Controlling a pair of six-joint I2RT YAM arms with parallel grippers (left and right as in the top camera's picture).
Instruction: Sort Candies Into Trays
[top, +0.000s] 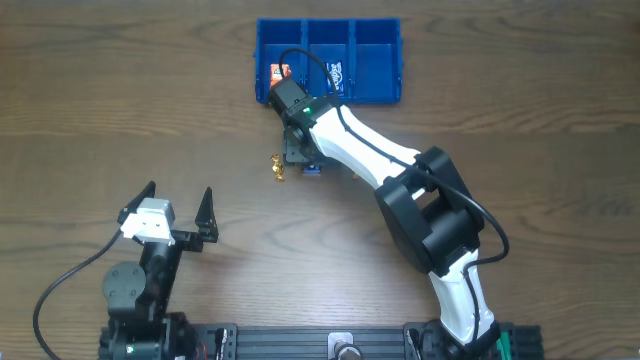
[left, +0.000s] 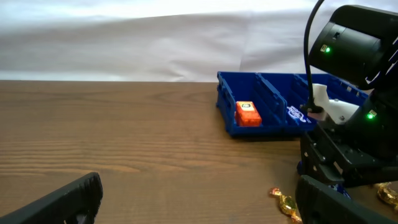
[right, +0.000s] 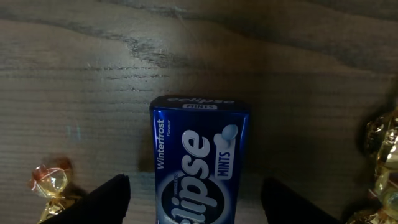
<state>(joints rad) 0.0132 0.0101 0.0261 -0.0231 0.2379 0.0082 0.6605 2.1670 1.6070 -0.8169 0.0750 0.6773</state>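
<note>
So the dark blue rectangular mint tin (right: 199, 155) is lying flat on the brown wood-grain table (top: 100, 100), just in front of the blue plastic three-compartment tray (top: 378, 70) but not in it. The right wrist cam cuts off its near end, so I only get about two thirds of the lid. From the top cam it's mostly buried under the arm, just a blue sliver poking out.

The right gripper (right: 196, 182) sits low over the tin with its fingers spread wide, one on each side. There's bare table between each finger and the tin, so it isn't gripping anything.

A small gold foil-wrapped candy (right: 50, 183) is on the table near one side of the tin. On the other side are more gold foil candies (right: 380, 146), chopped by the frame edge, so I can't count them.

In the tray, the left compartment holds a small orange candy box (top: 280, 72). The middle one has a blue and white packet (top: 336, 73), partly behind the arm's cable, and I can't tell what it is.

The left gripper (top: 179, 190) hangs well apart, down by its base, fingers spread, holding nothing.
</note>
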